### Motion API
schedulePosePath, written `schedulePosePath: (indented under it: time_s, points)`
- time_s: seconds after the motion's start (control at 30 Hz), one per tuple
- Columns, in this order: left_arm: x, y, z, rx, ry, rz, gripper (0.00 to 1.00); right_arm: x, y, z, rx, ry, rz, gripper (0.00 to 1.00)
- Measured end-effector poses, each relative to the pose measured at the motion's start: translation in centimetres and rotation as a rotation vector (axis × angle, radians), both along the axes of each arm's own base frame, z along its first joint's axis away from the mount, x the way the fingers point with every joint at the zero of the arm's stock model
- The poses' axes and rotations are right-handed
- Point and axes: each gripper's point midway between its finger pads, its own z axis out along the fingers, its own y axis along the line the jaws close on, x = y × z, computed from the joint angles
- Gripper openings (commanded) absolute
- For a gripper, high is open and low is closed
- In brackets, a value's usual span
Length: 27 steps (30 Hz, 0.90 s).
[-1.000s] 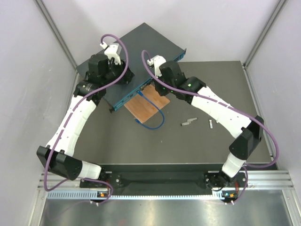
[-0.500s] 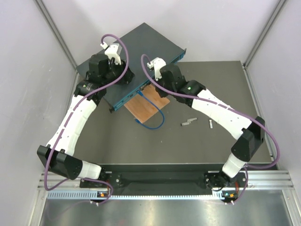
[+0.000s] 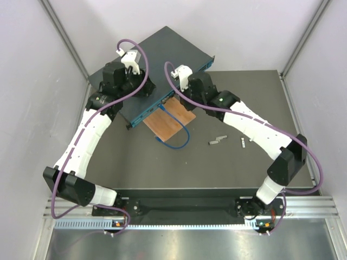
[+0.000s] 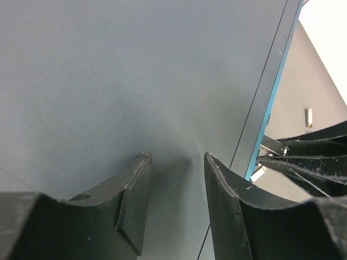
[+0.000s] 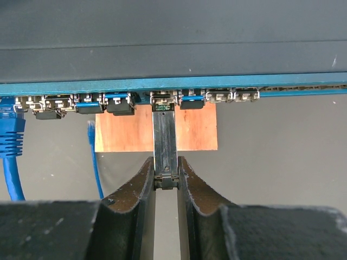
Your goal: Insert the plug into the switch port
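Observation:
The switch (image 3: 162,54) is a flat dark teal box lying at an angle at the back, its port row facing the arms. My right gripper (image 5: 165,162) is shut on the plug (image 5: 164,141), a narrow metal module held lengthwise. The plug's far end meets the mouth of a middle port in the switch's (image 5: 173,43) front face; how deep it sits I cannot tell. My left gripper (image 4: 176,157) is open, both fingertips down on the switch's flat top (image 4: 135,81) near its front edge, with nothing between them. In the top view the left gripper (image 3: 140,89) is over the switch's left part.
A thin orange-brown wooden board (image 3: 168,122) lies under the switch's front edge. A blue cable (image 3: 176,142) runs from a port on the left and loops over the mat. Other ports hold plugs (image 5: 119,103). Small metal pieces (image 3: 217,141) lie to the right.
The right arm has shifted very slightly by the port face with the plug still in its grip. The left arm has not moved.

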Motion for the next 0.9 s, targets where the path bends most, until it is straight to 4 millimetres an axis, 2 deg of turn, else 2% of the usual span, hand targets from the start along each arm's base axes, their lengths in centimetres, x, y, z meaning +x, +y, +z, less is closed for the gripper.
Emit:
schedulePosePath:
  time_s: [0.5,0.9]
  points:
    - [-0.03,-0.08,0.01,-0.004,0.001,-0.005,0.48,0.28,-0.09,0.23,0.067,0.023,0.051,0.0]
    - [-0.02,-0.1,0.02,-0.009,0.004,-0.003,0.48,-0.09,0.5,0.23,0.07,0.014,0.022,0.0]
